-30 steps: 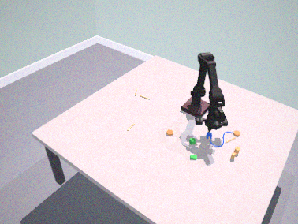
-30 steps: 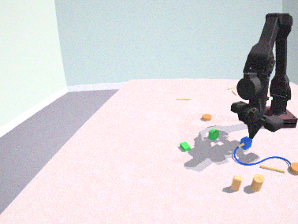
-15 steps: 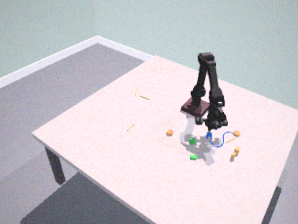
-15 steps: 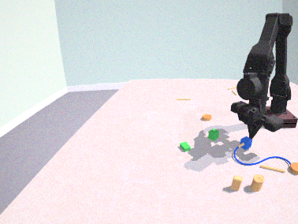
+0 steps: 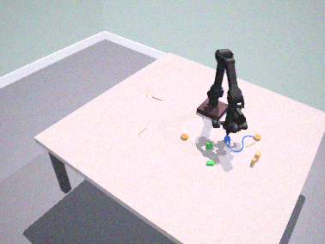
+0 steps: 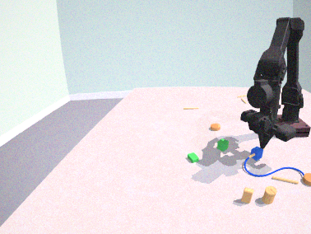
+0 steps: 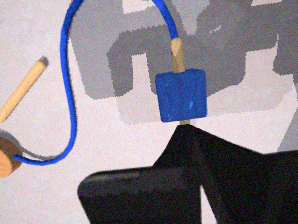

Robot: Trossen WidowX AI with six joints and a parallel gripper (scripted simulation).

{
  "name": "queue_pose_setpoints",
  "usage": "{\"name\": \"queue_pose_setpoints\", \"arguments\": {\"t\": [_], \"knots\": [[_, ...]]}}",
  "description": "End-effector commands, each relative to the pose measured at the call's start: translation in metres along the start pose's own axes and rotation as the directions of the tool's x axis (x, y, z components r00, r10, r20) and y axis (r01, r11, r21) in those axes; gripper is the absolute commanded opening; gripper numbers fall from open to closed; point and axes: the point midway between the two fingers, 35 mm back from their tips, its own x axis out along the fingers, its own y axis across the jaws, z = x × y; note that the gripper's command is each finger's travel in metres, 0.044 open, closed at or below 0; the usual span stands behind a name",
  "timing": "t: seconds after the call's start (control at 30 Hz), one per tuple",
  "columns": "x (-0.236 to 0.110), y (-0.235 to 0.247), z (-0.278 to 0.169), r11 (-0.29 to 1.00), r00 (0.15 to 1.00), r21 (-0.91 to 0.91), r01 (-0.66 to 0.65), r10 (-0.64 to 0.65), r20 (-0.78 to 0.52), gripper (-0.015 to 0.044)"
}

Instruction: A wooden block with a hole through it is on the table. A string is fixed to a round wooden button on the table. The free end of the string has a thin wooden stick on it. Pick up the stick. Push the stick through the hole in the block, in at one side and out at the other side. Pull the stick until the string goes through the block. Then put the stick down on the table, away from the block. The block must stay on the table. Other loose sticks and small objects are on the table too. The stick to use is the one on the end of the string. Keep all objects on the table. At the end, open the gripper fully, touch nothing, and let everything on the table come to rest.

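The blue block point(image 5: 227, 139) point(image 6: 257, 152) point(image 7: 181, 96) stands on the table. The string's stick point(image 6: 252, 156) point(image 7: 178, 59) lies through its hole: the string end sticks out on one side and a short tip shows on the other. The blue string point(image 5: 236, 151) point(image 6: 263, 175) point(image 7: 65, 60) curves from the stick to the round button point(image 5: 257, 137) point(image 6: 308, 179) point(image 7: 6, 159). My gripper point(image 5: 228, 133) point(image 6: 263, 147) point(image 7: 183, 130) is shut, its fingertips right by the far tip and covering whatever lies beneath them. I see no stick between the fingers.
A loose stick point(image 5: 250, 144) point(image 6: 285, 180) point(image 7: 22, 90) lies near the button. Two small wooden pieces point(image 5: 258, 155) point(image 6: 247, 195) stand near it. Green pieces point(image 5: 209, 146) point(image 6: 192, 157) and another orange disc point(image 5: 184, 137) point(image 6: 215, 127) lie to the left. Other thin sticks point(image 5: 142, 131) point(image 6: 191, 109) lie farther off.
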Motion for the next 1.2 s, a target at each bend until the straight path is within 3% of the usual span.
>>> {"name": "queue_pose_setpoints", "arguments": {"t": [0.0,0.9,1.07,1.17], "knots": [[0.0,-0.001,0.0,1.0,1.0,0.0,0.003,-0.003,0.0,0.0],[0.0,-0.001,0.0,1.0,1.0,0.0,0.003,-0.003,0.0,0.0],[-0.028,-0.002,-0.008,1.0,0.996,-0.008,-0.015,0.015,0.083,0.0123],[-0.05,-0.004,-0.018,1.0,0.987,-0.016,-0.027,0.029,0.155,0.0123]]}}
